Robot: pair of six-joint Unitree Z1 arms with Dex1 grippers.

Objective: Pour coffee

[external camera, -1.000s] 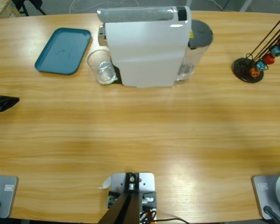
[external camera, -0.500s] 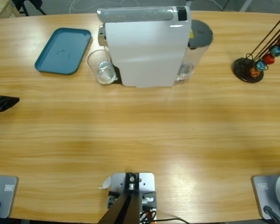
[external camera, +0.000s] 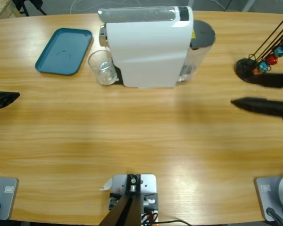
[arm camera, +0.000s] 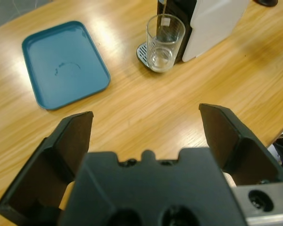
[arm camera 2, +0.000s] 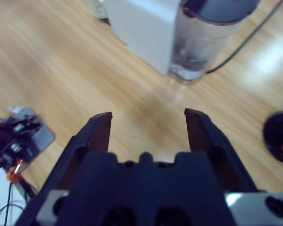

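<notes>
a white coffee machine stands near the far edge of the wooden counter, with a clear water tank under a grey lid at its right side. a clear glass tumbler sits on the machine's drip grate, touching the left end of the machine under its spout. in the left wrist view the tumbler looks almost empty; any coffee in its base is too faint to tell, and no tan liquid shows clearly. a teal tray lies flat just beside the tumbler to the left, apart from it.

at the right edge a black capsule stand holds orange, red and blue capsules on thin rods.

the left gripper enters at the left edge of the high view, well apart from the tumbler. its fingers are spread wide with nothing between them, pointed toward the tray and glass.

the right gripper comes in from the right edge, near the capsule stand's base. its fingers are also released, holding nothing, with bare counter between them and the water tank ahead.
</notes>
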